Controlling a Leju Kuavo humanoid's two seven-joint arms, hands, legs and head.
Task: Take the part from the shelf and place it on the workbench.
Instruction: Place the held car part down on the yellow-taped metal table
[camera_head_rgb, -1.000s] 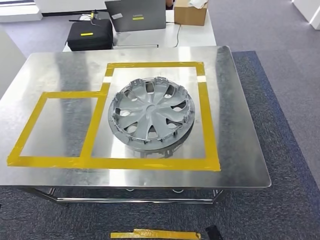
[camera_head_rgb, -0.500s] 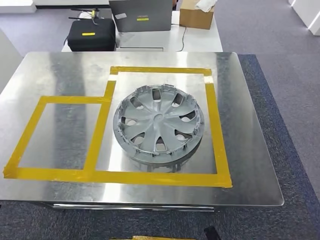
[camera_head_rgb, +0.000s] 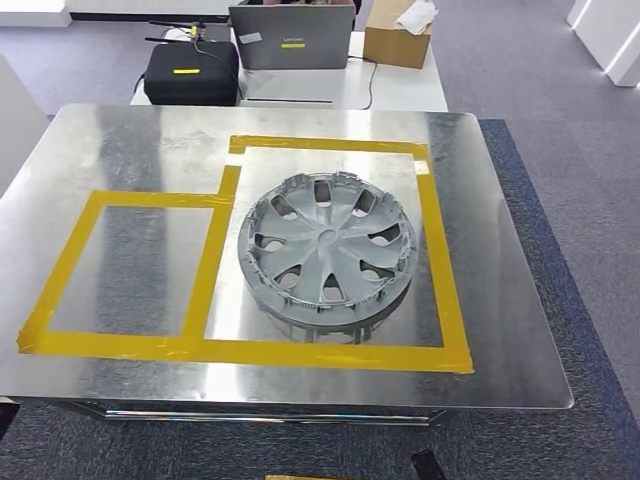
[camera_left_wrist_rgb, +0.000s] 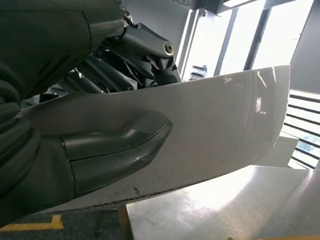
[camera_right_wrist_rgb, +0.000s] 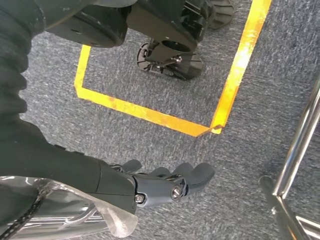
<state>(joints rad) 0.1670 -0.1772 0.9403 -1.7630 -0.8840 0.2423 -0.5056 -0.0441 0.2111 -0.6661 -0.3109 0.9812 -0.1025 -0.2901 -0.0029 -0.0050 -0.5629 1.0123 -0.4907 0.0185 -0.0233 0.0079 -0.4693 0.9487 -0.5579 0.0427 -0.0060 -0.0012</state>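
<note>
Part: the grey hubcap lies flat on the steel surface, inside the larger, right-hand square of yellow tape, a touch left of that square's centre.
Smaller square: to the left, a second taped outline shares a side with the big one, bare metal inside it.
Left hand: in the left wrist view, the left hand has its thick thumb laid along a pale curved panel, darker fingers on the panel's other side; whether it really grips that panel, I cannot tell. A shiny metal sheet sits just beyond.
Right hand: over in the right wrist view, the right hand hangs over grey carpet, fingers stretched out side by side, nothing in it. Yellow floor tape and a chrome frame leg lie nearby.
Far side: behind the surface, a white desk carries a black case, a grey laptop and a cardboard box.
</note>
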